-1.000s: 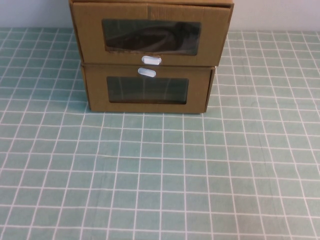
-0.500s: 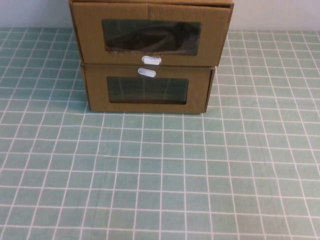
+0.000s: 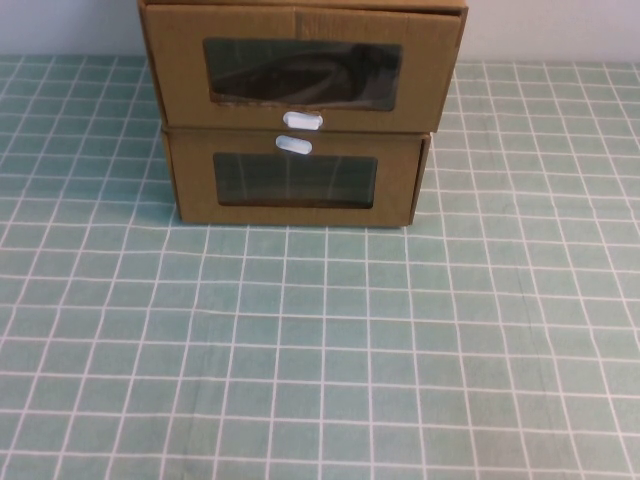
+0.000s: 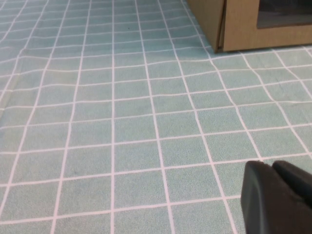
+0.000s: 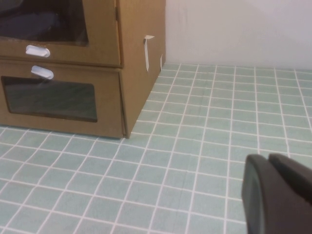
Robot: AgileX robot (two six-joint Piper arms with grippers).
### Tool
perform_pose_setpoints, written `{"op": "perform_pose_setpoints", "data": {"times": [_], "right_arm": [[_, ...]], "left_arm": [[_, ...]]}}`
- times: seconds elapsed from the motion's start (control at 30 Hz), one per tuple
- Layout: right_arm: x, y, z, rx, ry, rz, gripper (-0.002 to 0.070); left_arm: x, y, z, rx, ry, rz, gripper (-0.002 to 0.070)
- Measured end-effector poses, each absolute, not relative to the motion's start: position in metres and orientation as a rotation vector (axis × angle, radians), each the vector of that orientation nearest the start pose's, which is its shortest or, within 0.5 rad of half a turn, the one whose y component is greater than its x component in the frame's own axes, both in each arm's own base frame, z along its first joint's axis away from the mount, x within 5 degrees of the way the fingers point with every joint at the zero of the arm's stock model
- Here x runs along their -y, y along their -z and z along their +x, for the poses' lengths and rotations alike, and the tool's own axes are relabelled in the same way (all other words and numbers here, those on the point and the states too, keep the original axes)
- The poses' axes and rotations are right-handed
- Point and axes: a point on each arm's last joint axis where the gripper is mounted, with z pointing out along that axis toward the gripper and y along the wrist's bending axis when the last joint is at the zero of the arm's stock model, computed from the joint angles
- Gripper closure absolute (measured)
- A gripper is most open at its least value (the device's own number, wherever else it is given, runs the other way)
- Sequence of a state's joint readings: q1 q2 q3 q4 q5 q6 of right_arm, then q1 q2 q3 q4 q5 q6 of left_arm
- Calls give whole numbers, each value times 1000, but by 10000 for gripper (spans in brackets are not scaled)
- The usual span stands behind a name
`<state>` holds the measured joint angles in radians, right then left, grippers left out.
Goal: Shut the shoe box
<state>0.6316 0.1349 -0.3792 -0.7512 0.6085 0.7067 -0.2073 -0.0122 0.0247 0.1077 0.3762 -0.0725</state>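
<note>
Brown cardboard makes up both stacked boxes at the far middle of the bench [image 3: 320,340], which is covered in a green cloth with a white grid. The shoe box [image 3: 300,65] is the upper one, sitting directly on its twin [image 3: 295,180]; its clear window faces the robot and its white tab [image 3: 302,120] lies just below that window. The twin's tab [image 3: 294,144] sits just above its own window, so the two tabs are almost touching. The shoe box front stands slightly proud of the twin's front (its lower edge overhangs a little), and something dark shows through its window.

The left hand [image 4: 278,197] hovers low over the cloth, well apart from the twin's near left corner; only a dark piece of it shows, and I cannot tell whether its fingers are apart or together. The right hand [image 5: 278,195] hovers off the boxes' right side, also well apart, and again I cannot tell.
</note>
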Motion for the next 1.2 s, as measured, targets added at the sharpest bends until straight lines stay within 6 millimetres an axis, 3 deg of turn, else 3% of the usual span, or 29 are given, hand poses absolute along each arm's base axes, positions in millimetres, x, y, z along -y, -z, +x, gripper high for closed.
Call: {"op": "perform_pose_setpoints", "data": {"times": [0.83, 0.97, 1.2], "right_arm": [[6, -287, 52, -1700, -171, -196, 690], [1, -279, 51, -1769, -252, -180, 690], [-5, -257, 51, -1871, -238, -282, 690]], "left_arm": [[8, -172, 52, -1860, 98, 215, 678], [8, -172, 52, -1860, 98, 215, 678], [8, -172, 52, -1860, 98, 215, 678]]}}
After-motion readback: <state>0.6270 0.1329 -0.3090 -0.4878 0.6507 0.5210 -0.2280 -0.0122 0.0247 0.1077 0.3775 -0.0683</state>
